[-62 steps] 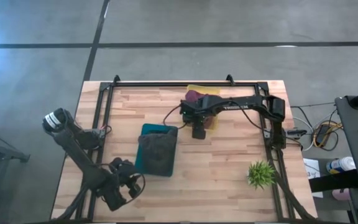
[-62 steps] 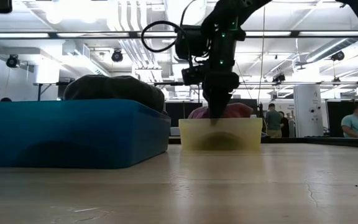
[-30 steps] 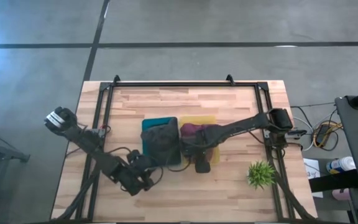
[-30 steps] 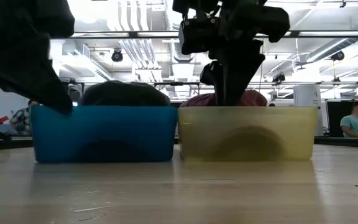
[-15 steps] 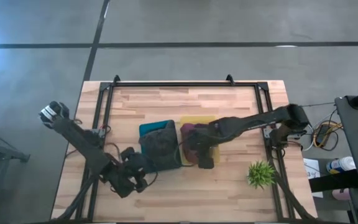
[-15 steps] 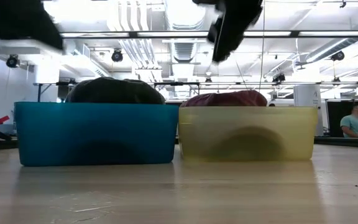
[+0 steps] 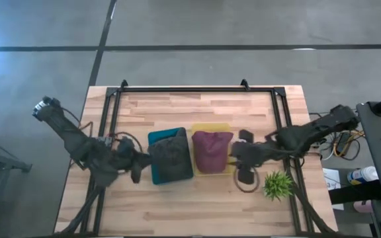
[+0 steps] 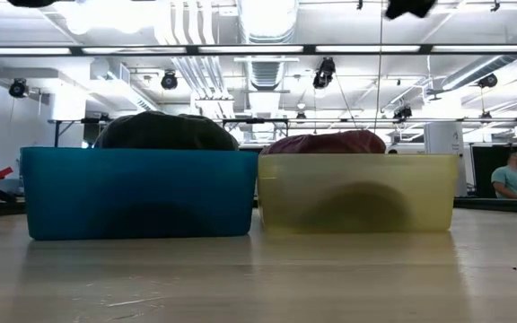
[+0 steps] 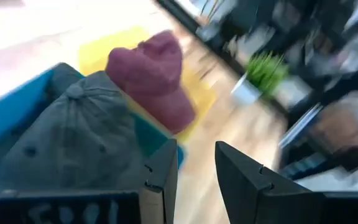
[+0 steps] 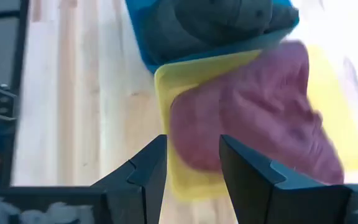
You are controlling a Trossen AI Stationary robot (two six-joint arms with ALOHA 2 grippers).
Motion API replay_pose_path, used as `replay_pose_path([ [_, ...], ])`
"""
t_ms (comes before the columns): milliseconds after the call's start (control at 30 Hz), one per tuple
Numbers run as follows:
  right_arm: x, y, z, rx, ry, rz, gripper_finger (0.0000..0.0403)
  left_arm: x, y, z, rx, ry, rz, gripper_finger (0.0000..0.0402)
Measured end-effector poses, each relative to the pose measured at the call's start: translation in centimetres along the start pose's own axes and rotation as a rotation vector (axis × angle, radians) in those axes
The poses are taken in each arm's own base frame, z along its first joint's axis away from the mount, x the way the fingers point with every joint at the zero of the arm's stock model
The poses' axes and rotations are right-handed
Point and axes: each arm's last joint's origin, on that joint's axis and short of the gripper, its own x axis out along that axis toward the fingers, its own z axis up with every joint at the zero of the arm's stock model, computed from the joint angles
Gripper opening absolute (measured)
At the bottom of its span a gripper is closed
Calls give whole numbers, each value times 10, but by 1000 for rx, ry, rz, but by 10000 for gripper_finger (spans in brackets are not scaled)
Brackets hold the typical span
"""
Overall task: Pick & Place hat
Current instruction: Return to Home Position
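Note:
A grey cap [image 7: 171, 153] lies crown up in a blue bin [image 7: 155, 173]. Beside it on the right a maroon cap [image 7: 211, 149] lies in a yellow bin [image 7: 210, 171]. In the low view both bins, blue [image 8: 142, 193] and yellow [image 8: 357, 193], stand side by side on the wood table, the caps doming above their rims. My left gripper [image 7: 139, 164] hovers left of the blue bin, open [image 9: 191, 177], touching nothing. My right gripper [image 7: 238, 158] hovers right of the yellow bin, open [image 10: 191, 174], above the maroon cap's [image 10: 253, 112] side.
A small green potted plant [image 7: 278, 185] stands near the table's right near corner, close to my right arm. A black frame rail [image 7: 190, 89] borders the table's far side and runs down both sides. Bare wood lies along the near edge [image 7: 190, 218].
Both grippers have risen out of the low view. My right gripper has lifted off the yellow bin and drawn back toward the table's right edge. My left gripper has risen from the blue bin's left end and moved toward the table's far side. The bins stay side by side.

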Motion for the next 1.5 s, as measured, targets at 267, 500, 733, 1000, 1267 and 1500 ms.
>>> replay_pose_path([
  [267, -35, -6, -38, 245, -4, 176, 144, -8, -6, -1, 174, -93, -177, 101],
  [500, -38, -1, -73, 175, -129, 352, 144, 20, 19, -14, 174, -213, -480, 101],
  [733, -40, -17, -101, 215, -300, 484, 144, 54, 70, -13, 180, -273, -774, 101],
  [1000, -48, -51, -131, 340, -558, 389, 144, 46, 116, -1, 189, -265, -797, 101],
  [1267, -37, -65, -156, 391, -676, 454, 144, 21, 154, -16, 168, -286, -781, 101],
  [1500, -20, -72, -171, 452, -760, 369, 144, 16, 174, -33, 211, -370, -810, 101],
])
